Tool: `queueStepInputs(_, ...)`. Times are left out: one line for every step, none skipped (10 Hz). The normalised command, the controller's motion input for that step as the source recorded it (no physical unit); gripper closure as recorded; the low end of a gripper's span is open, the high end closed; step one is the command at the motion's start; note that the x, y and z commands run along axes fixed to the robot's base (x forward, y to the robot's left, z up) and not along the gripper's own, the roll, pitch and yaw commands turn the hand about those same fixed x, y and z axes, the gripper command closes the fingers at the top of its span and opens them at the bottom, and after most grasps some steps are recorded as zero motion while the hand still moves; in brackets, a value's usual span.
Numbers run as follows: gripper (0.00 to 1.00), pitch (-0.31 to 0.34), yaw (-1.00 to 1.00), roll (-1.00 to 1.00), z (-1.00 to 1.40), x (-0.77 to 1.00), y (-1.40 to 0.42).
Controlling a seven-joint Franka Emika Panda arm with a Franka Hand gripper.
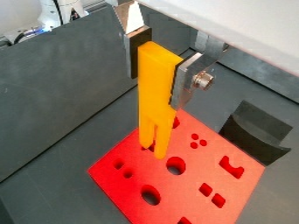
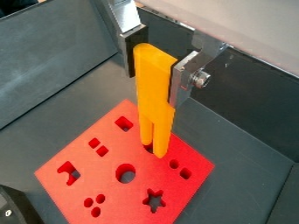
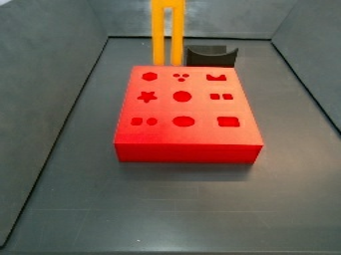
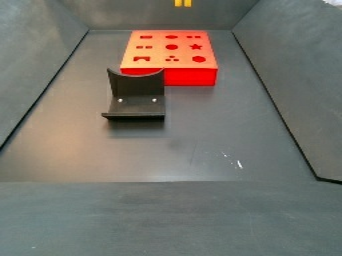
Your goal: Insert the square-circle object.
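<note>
My gripper (image 1: 158, 70) is shut on the upper end of the square-circle object (image 1: 155, 96), a tall orange-yellow bar that hangs upright with its two prongs pointing down. Both wrist views show the grip; in the other one the gripper (image 2: 156, 66) holds the bar (image 2: 153, 101) the same way. The prongs hang above the red block (image 1: 152, 188) with shaped holes, close to a round hole (image 1: 176, 164). In a side view the bar (image 3: 167, 35) stands behind the block's (image 3: 184, 110) far edge. Only its prong tips (image 4: 183, 3) show above the block (image 4: 171, 55) there. The gripper itself is out of both side views.
A dark fixture (image 4: 134, 95) stands on the floor in front of the red block; it also shows in a side view (image 3: 210, 55) and in a wrist view (image 1: 257, 131). Grey sloping walls (image 3: 67, 110) enclose the dark floor (image 4: 187, 160).
</note>
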Motion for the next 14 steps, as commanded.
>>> queueStepInputs(1.0, 0.016, -0.01, 0.06, -0.37, -0.09, -0.12)
queueStepInputs(1.0, 0.027, 0.0, 0.07, -0.61, -0.08, -0.14)
queueStepInputs(1.0, 0.004, 0.0, 0.08, -0.59, -0.05, -0.13)
queueStepInputs(1.0, -0.01, 0.0, 0.0, -0.45, -0.03, -0.14)
queueStepInputs(1.0, -0.057, 0.0, 0.0, -0.46, 0.0, -0.21)
queueStepInputs(1.0, -0.06, 0.0, 0.0, -0.45, 0.0, -0.22)
queueStepInputs(1.0, -0.047, 0.0, 0.0, -0.42, -0.01, -0.23)
queueStepInputs(1.0, -0.033, 0.0, 0.01, -0.37, -0.03, -0.19)
queueStepInputs(1.0, -0.02, 0.0, 0.01, -0.31, 0.0, -0.12)
queueStepInputs(1.0, -0.006, 0.0, 0.02, -0.26, -0.03, -0.02)
queueStepInputs(1.0, 0.0, 0.0, 0.01, -0.2, -0.07, 0.0)
queueStepInputs(1.0, -0.009, 0.0, 0.0, -0.16, -0.09, 0.0)
queueStepInputs(1.0, -0.016, 0.0, 0.0, -0.14, -0.07, 0.0)
queueStepInputs(1.0, -0.024, 0.0, 0.0, -0.13, -0.09, 0.0)
